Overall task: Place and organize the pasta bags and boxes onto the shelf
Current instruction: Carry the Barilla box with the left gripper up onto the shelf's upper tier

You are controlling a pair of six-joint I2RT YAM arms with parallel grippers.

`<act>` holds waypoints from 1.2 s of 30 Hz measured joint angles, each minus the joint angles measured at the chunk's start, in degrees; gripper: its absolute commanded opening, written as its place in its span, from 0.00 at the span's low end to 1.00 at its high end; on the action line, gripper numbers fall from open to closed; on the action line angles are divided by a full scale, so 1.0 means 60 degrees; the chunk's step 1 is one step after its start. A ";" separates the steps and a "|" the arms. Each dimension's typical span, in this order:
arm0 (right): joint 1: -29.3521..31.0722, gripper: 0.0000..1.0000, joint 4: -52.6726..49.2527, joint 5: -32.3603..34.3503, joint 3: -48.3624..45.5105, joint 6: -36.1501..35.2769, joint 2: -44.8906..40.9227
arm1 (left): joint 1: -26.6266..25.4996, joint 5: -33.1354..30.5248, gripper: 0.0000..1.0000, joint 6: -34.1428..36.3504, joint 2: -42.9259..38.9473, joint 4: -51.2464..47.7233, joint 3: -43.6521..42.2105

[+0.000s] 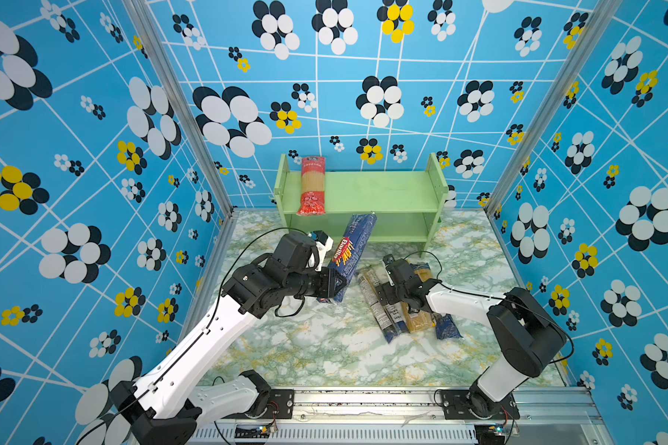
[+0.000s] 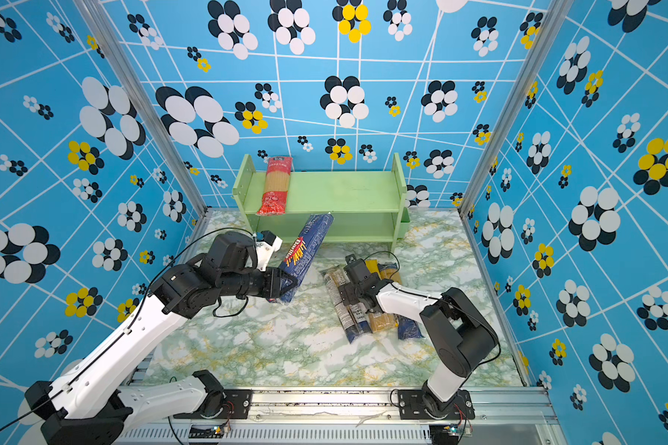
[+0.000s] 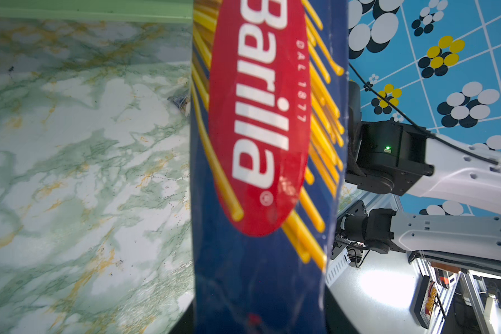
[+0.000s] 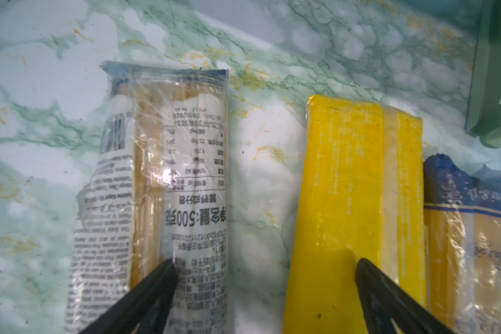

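The pale green shelf [image 1: 382, 192] stands at the back of the marble table. A red bag [image 1: 312, 185] lies across the left of its top tier. My left gripper [image 1: 338, 287] is shut on the lower end of the dark blue Barilla pack [image 1: 353, 246], which tilts up with its far end at the top tier's front edge. That pack [image 3: 258, 130] fills the left wrist view and hides the jaws. My right gripper [image 4: 265, 262] hangs open over the packs on the table, one fingertip above the white-labelled pack [image 4: 168, 188] and one above the yellow pack [image 4: 347, 188]. A clear bag with a blue end [image 4: 469, 231] lies beside them.
The three loose packs [image 1: 405, 308] lie side by side right of the table's middle, under the right wrist. A small green cup [image 2: 403, 223] hangs on the shelf's right side panel. Patterned walls close in left, back and right. A metal rail [image 1: 363, 400] runs along the front.
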 measured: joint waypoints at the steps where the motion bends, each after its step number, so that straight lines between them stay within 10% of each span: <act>1: 0.0000 0.99 0.0007 -0.0015 0.0000 0.0000 0.0007 | 0.0069 0.0015 0.00 0.0087 0.0098 -0.0073 0.0208; 20: -0.0047 0.99 0.0433 -0.0066 -0.0033 0.0004 0.0135 | 0.0324 -0.1807 0.00 0.0007 0.3391 0.0885 0.2998; 36: -0.0055 0.99 0.1100 -0.0058 -0.0470 0.0080 0.0025 | 0.0324 -0.4022 0.00 0.0157 0.7632 0.0423 0.9781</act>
